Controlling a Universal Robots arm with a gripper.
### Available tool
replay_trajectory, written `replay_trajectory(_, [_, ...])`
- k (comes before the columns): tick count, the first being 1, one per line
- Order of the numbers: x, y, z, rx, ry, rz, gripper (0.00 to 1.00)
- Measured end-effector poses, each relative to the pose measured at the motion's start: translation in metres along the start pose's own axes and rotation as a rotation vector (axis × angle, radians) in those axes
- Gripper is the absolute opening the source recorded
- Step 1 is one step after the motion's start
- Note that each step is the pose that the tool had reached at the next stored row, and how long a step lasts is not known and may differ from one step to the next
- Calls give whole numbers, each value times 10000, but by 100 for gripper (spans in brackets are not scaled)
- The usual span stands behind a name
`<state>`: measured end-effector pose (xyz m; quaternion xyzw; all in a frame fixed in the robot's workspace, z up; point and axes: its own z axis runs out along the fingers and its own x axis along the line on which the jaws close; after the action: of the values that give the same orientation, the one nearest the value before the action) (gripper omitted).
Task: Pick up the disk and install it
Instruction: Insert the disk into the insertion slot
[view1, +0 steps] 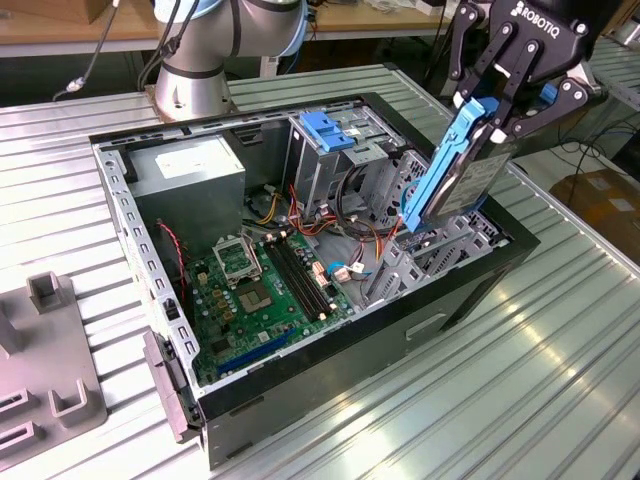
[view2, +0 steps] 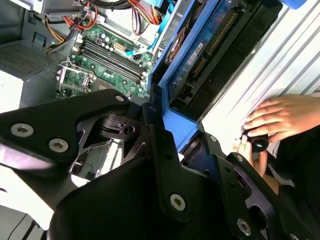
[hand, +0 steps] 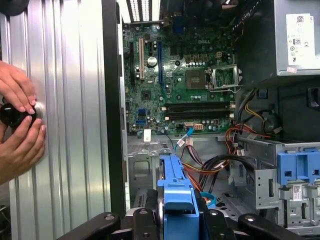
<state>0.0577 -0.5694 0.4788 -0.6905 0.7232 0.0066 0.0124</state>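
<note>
- The black 2-fingered hand (view1: 487, 118), at the upper right of the exterior view, is closed on the upper end of the flat silver metal disk in its blue plastic bracket (view1: 450, 170). The jaws stand narrow, with the disk clamped between them.
- The disk hangs below the hand on edge, its long axis slanting steeply down toward the frame's centre.
- Its lower end sits just over the grey metal drive cage (view1: 440, 250), at the right end of the open black computer case (view1: 470, 295). I cannot tell whether it has entered the slot.
- Deeper in the case lies the green motherboard (view1: 265, 290).
- The case stands on the ribbed metal bench (view1: 520, 400). In the first wrist view, a person's fingers (hand: 22, 142) hold a small black knob (hand: 10, 115) on the bench beside the case.
</note>
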Motion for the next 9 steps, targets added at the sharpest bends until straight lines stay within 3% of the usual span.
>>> replay_trajectory(9, [1,-1,29,0,1,-1,37])
